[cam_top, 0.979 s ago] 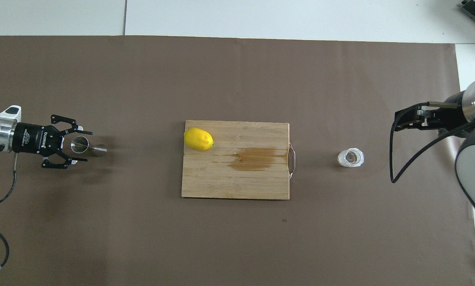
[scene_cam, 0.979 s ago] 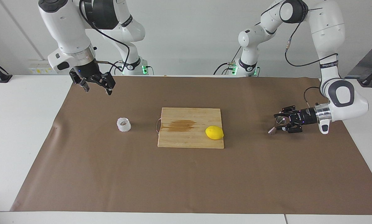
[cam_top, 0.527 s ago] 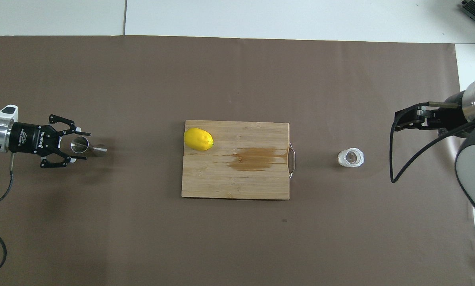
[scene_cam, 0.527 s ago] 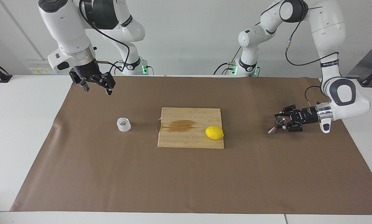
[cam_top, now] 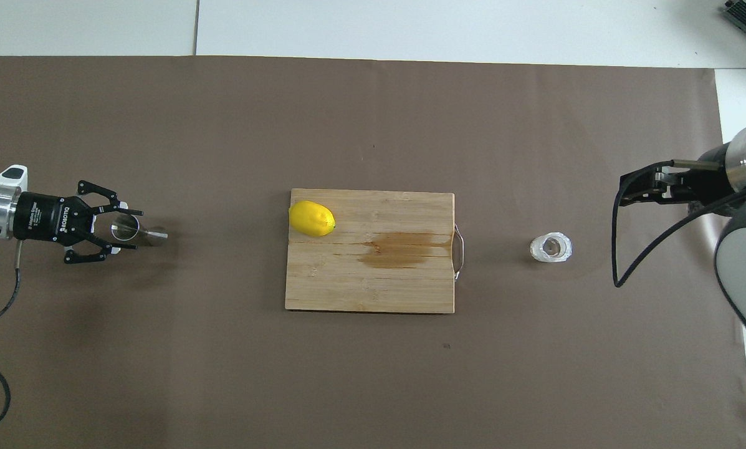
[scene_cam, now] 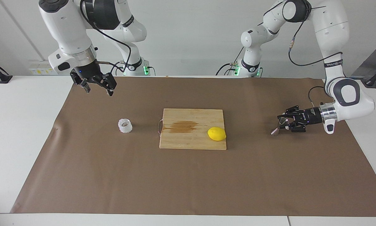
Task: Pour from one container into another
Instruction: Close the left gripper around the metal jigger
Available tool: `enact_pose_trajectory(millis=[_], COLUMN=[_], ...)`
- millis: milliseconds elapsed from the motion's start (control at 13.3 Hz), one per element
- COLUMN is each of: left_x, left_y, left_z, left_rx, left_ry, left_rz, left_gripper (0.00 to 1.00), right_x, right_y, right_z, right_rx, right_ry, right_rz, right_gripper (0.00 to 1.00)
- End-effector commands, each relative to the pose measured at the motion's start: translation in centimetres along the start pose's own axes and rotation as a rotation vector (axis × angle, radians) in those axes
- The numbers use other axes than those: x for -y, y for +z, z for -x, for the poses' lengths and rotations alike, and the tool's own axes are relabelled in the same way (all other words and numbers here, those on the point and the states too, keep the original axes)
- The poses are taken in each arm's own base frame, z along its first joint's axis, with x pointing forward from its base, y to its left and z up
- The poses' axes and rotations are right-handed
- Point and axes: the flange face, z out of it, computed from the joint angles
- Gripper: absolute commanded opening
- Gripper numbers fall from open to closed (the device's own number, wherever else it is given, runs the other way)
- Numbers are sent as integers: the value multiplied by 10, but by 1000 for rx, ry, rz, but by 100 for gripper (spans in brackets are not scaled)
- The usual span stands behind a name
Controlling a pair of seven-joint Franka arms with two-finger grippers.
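The white crinkly cup [scene_cam: 125, 125] stands on the brown paper toward the right arm's end; it also shows in the overhead view [cam_top: 551, 248]. The steel jigger [scene_cam: 279, 125] stands toward the left arm's end, also seen from overhead [cam_top: 128, 228]. My left gripper [scene_cam: 284, 124] lies level and low, its fingers open on either side of the jigger's upper cone, close to its rim; it shows from overhead too [cam_top: 134, 230]. My right gripper [scene_cam: 98, 88] hangs open and empty, high over the paper near the cup, and waits.
A wooden cutting board [scene_cam: 188, 141] with a brown stain and a wire handle lies mid-table between cup and jigger. A yellow lemon [scene_cam: 216, 134] sits on it at the end toward the left arm. Brown paper [scene_cam: 188, 182] covers the table.
The left gripper's fingers have drawn a little closer about the jigger and its wrist has shifted slightly back. The jigger, the cup and the right arm have not moved.
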Motion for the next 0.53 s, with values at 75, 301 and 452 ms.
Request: enact_pose_trajectory(millis=[75,301,452], left_x=[4,4,4], left_y=[1,1,0], left_z=[0,1,0], left_rx=[8,8,8], left_ry=[-20,-17,-18], left_rz=[9,9,11], left_gripper=[62,58,53], right_x=[-4,-3,-4], right_y=[-2,-1,-1], right_z=[7,7,7], right_rx=[8,10,11], right_ry=[-7,-8,-7], right_rz=[-28,-28,-27], right_gripper=[100,100,100])
